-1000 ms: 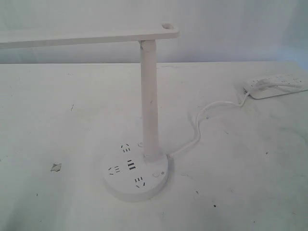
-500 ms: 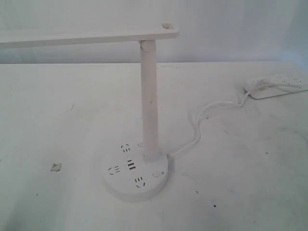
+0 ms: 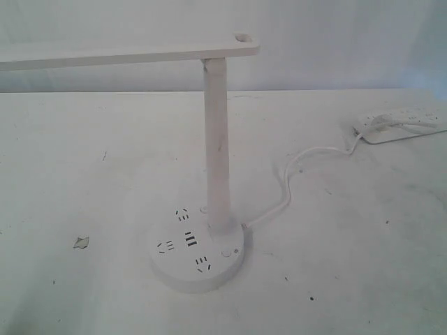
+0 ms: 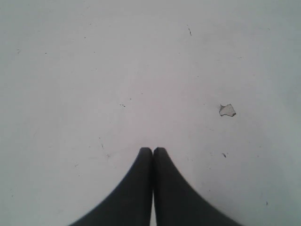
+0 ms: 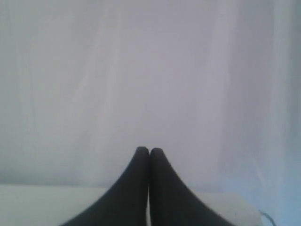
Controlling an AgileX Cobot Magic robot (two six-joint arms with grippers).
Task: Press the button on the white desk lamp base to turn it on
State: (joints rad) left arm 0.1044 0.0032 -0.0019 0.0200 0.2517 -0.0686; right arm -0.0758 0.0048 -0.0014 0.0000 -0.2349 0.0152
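White desk lamp base mid-table, power strip well apart

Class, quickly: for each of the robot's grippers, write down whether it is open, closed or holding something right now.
The left gripper: closed, fingertips together, holding nothing.
The right gripper: closed, fingertips together, holding nothing.

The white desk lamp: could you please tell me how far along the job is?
Nothing looks done: the lamp head shows no glow. The left gripper and right gripper are shut, neither near the white desk lamp base. Approaching and pressing its button remain.
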